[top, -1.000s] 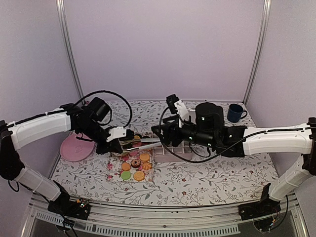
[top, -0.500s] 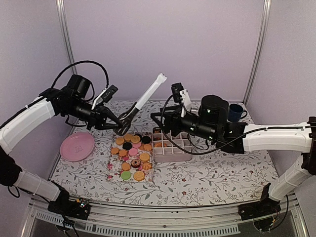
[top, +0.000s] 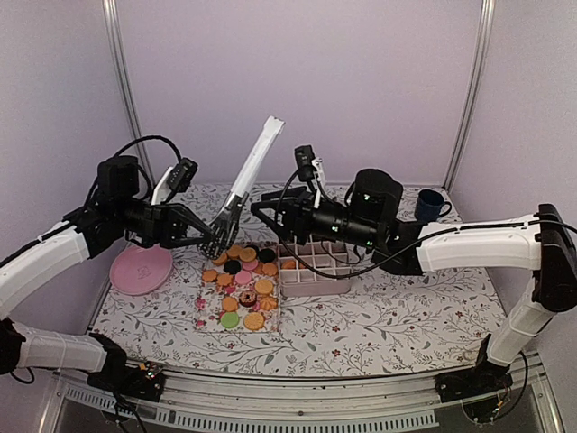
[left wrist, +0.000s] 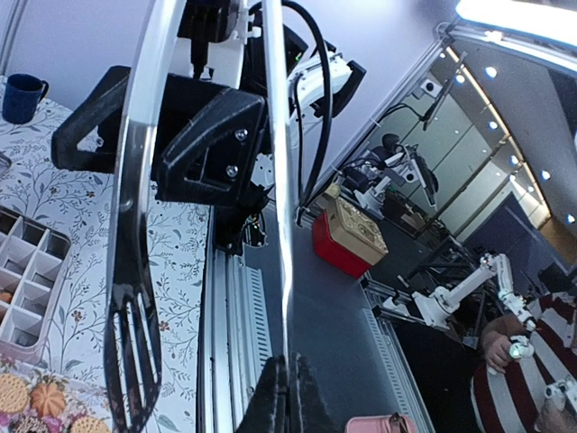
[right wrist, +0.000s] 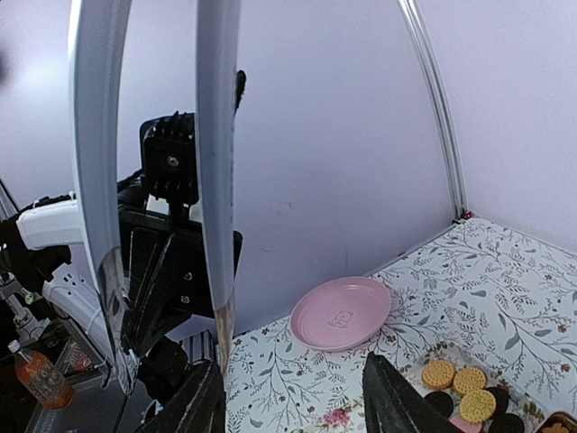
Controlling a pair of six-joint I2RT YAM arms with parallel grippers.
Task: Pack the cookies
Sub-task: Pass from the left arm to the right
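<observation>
Tongs (top: pixel 245 176): lifted off the tray (top: pixel 206 322) within the last second. Now slanted up toward 1 o'clock over the table, handle end highest. No cookie seen between the blades.
Left gripper (top: pixel 215 238): clenched on one blade near the slotted head. Raised from its earlier low spot over the tray.
Right gripper (top: pixel 261 209): risen from over the box (top: pixel 317 288) to meet the tongs on their 3 o'clock side. Fingers (right wrist: pixel 397 406) apart and narrowing, nothing seen held. Contact with the blades impossible to tell.
Cookies (top: pixel 242 287): spread on the tray at table centre, uncovered again. A few orange ones already in the box, just at the tray's 3 o'clock.
Plate (top: pixel 141 268): pink, at the tray's 9 o'clock.
Mug (top: pixel 430 206): blue, far off toward 2 o'clock.
Meaning: probably a mid-air handover or regrip of the tongs. Packing on hold, most of the tray still to move.
</observation>
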